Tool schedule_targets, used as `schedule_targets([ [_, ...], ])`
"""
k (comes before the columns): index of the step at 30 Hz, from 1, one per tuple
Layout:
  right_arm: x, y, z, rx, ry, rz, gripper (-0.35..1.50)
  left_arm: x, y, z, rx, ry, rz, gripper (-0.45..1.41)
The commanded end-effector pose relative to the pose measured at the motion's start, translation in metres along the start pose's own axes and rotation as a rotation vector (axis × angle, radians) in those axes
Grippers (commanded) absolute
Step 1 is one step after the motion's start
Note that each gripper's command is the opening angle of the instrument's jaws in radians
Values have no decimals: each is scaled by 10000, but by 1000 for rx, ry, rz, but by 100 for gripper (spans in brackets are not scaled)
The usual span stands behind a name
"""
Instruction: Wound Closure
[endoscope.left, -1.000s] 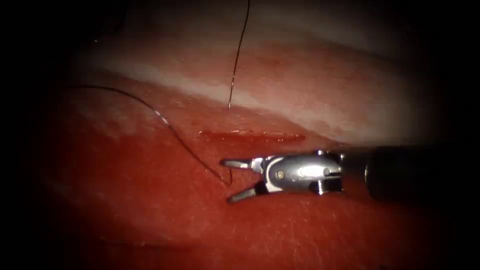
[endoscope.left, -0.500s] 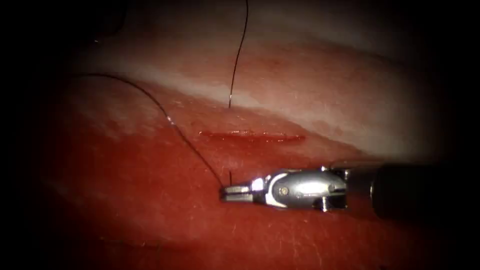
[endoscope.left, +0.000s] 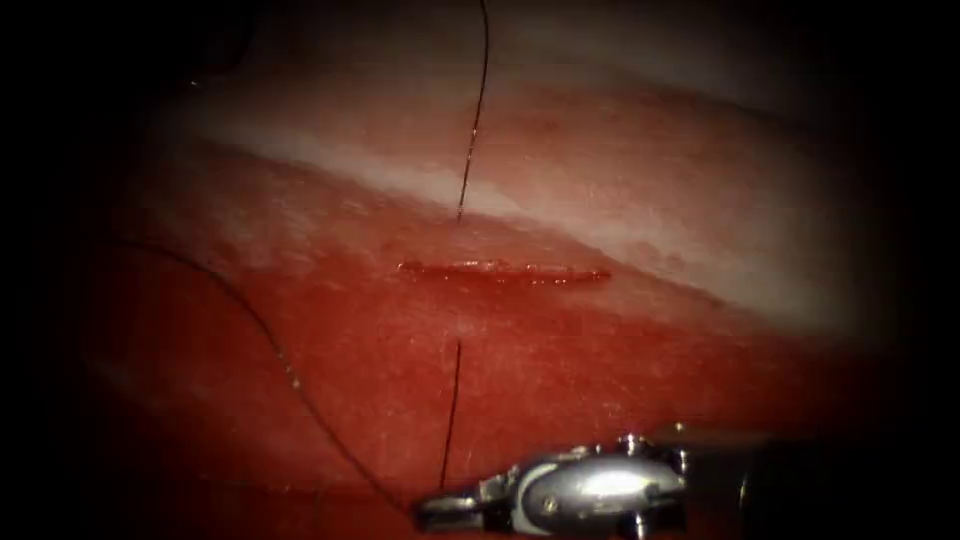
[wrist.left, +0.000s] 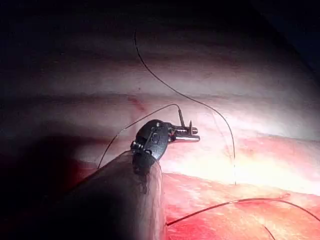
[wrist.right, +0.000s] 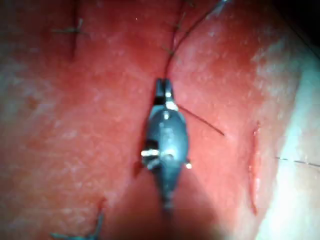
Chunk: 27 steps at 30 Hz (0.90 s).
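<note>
The right arm's tool (endoscope.left: 432, 512) lies low in the endoscope view, below the cut (endoscope.left: 503, 271), its jaws together and clamped on the thread (endoscope.left: 452, 415) — a second ago they stood apart just under the cut, half a second ago they had closed on the strand, and since then the tool has moved down and away from the wound, drawing thread out behind it. One strand runs straight up from the jaws to a point in the tissue (endoscope.left: 620, 360) a little below the cut; another sweeps off from the jaws in a long curve toward the left. A separate length of thread enters the tissue above the cut and leads up out of view. The cut itself is a short, narrow slit edged with red fluid (endoscope.left: 470, 267). In the right wrist view the same tool (wrist.right: 164, 89) shows its jaws pressed shut on the thread, with the cut off to one side. In the left wrist view the left arm's tool (wrist.left: 192, 135) hangs above the pale part of the tissue — its jaws look closed on the needle.
</note>
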Motion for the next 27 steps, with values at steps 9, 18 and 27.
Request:
schedule_targets([
  [9,35,-51,30,62,5,-11,-35,-3,-6,4,-3,0,2,-45],
  [18,53,-74,43,121,38,9,-35,-3,-6,4,-3,0,2,-45],
  [27,39,-30,25,-20,47,27,118,-3,-6,4,-3,0,2,-45],
])
